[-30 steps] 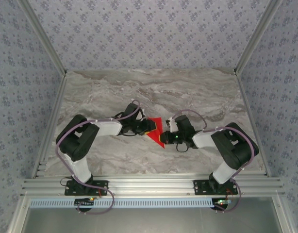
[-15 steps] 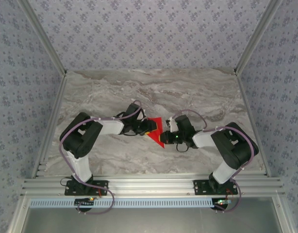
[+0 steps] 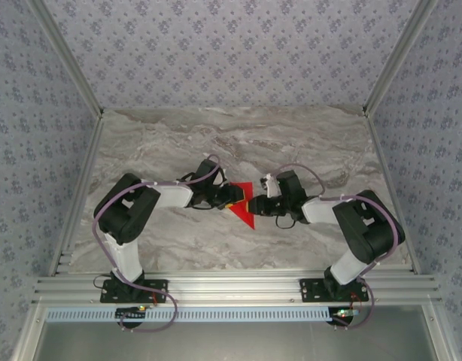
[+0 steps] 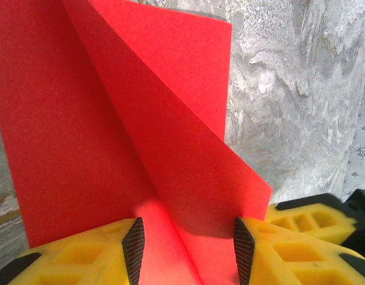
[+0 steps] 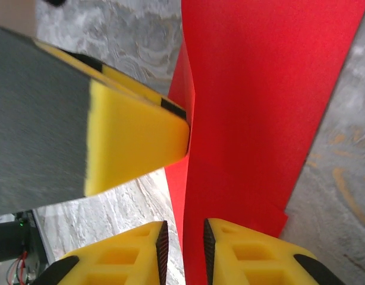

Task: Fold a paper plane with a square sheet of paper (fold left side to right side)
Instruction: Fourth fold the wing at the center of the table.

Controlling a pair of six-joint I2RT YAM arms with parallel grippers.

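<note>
The square sheet of paper point(image 3: 244, 206), bright red and partly folded into a pointed shape, lies at the table's middle between both grippers. My left gripper point(image 3: 229, 197) reaches it from the left. In the left wrist view the left gripper point(image 4: 187, 249) is open, its jaws wide apart astride a raised, creased flap of the paper point(image 4: 111, 119). My right gripper point(image 3: 256, 204) meets the sheet from the right. Its jaws point(image 5: 183, 252) stand a narrow gap apart, open, with an upright edge of the paper point(image 5: 260, 119) between the pads, unpinched. A left finger point(image 5: 135, 136) presses beside that edge.
The grey marble table point(image 3: 216, 143) is bare around the paper. Aluminium frame rails point(image 3: 231, 286) run along the near edge and both sides, with patterned walls behind.
The right gripper's jaws have parted from shut to a narrow gap, and its wrist has swung farther back. The left arm has hardly moved.
</note>
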